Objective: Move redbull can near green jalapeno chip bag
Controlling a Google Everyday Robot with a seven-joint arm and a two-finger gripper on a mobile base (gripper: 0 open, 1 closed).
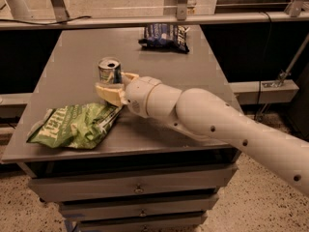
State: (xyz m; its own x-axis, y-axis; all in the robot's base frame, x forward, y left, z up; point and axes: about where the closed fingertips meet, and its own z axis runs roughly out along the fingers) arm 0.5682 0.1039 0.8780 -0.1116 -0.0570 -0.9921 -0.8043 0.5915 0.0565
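Note:
The redbull can (109,70), slim and silver-blue with a shiny open top, stands upright at the left middle of the grey table (193,66). My gripper (114,84) reaches in from the right on a thick white arm and is opening around the can's lower part, one cream finger (107,93) in front and one behind. The green jalapeno chip bag (77,125) lies flat and wrinkled at the table's front left corner, just in front of and below the gripper. Its right edge nearly touches the front finger.
A dark blue chip bag (165,36) lies at the table's far edge. A metal rail (145,21) runs behind the table. Drawers (137,190) sit under the tabletop. The white arm (217,124) crosses the table's right front part.

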